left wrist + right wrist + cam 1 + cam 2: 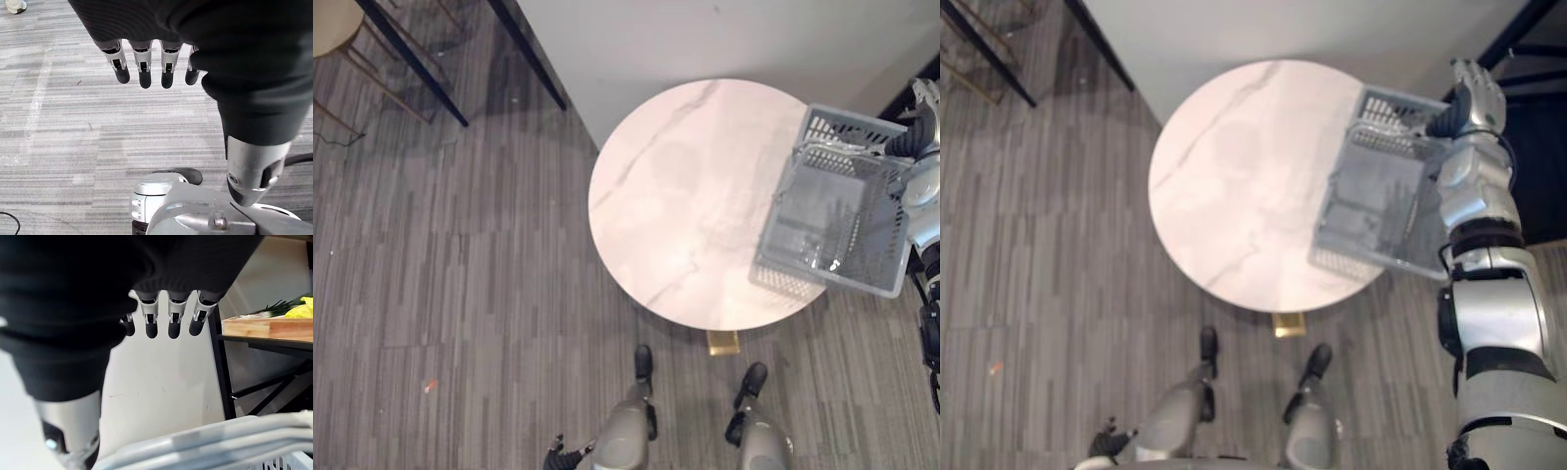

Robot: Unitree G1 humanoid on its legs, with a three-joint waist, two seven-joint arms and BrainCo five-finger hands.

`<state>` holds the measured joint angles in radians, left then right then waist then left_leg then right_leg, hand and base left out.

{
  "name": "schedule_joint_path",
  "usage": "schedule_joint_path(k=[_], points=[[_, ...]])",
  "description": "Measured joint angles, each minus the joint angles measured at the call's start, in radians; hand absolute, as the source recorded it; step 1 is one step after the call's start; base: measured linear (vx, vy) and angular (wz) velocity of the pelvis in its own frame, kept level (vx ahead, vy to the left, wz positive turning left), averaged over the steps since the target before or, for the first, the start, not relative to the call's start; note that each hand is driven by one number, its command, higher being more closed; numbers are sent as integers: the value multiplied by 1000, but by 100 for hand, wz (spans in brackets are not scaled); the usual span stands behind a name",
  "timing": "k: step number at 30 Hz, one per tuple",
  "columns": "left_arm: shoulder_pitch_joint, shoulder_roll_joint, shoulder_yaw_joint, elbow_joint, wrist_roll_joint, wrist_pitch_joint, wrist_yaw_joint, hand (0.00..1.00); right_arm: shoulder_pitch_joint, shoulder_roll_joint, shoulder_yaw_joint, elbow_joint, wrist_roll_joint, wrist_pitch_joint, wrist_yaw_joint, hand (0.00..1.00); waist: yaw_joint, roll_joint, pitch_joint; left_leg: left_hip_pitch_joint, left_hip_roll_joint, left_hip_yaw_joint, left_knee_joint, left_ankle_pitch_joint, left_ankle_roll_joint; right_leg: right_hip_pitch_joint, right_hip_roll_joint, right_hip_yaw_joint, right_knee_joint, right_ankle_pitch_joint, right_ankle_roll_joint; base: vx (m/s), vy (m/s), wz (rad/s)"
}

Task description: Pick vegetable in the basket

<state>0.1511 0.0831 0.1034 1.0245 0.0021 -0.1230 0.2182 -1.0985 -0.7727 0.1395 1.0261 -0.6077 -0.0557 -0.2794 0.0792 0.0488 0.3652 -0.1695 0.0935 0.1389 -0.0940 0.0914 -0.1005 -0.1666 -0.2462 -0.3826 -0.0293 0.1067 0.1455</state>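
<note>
Grey basket over marble bench edge, hung at wrist of right robot hand, fingers straight, released, left robot hand released over floor, leafy vegetable on wooden board

round table has a smooth, pale marble-look top; basket is grey latticed plastic; floor is matt, striped grey; the board is bare wood.

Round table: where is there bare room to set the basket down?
The marble top of the round table is bare from its left rim across to the basket. Only its right edge is crowded, where the basket covers it beside the right hand.
</note>
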Motion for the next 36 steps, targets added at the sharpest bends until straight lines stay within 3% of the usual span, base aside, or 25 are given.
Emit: schedule_joint_path(k=[8,36], points=[[0,4,0,1,0,0,2,0,4,-21,60,-68,-2,-5,0,0,-22,-6,3,15,6,23,-1,0,0,-7,4,27,10,0,0,5,-2,-9],[-6,11,-19,0,0,-7,3,0,24,-13,23,95,-2,-15,1,0,-22,-9,21,-15,3,-11,-2,10,1,-23,4,7,13,-4,-6,10,0,2]])
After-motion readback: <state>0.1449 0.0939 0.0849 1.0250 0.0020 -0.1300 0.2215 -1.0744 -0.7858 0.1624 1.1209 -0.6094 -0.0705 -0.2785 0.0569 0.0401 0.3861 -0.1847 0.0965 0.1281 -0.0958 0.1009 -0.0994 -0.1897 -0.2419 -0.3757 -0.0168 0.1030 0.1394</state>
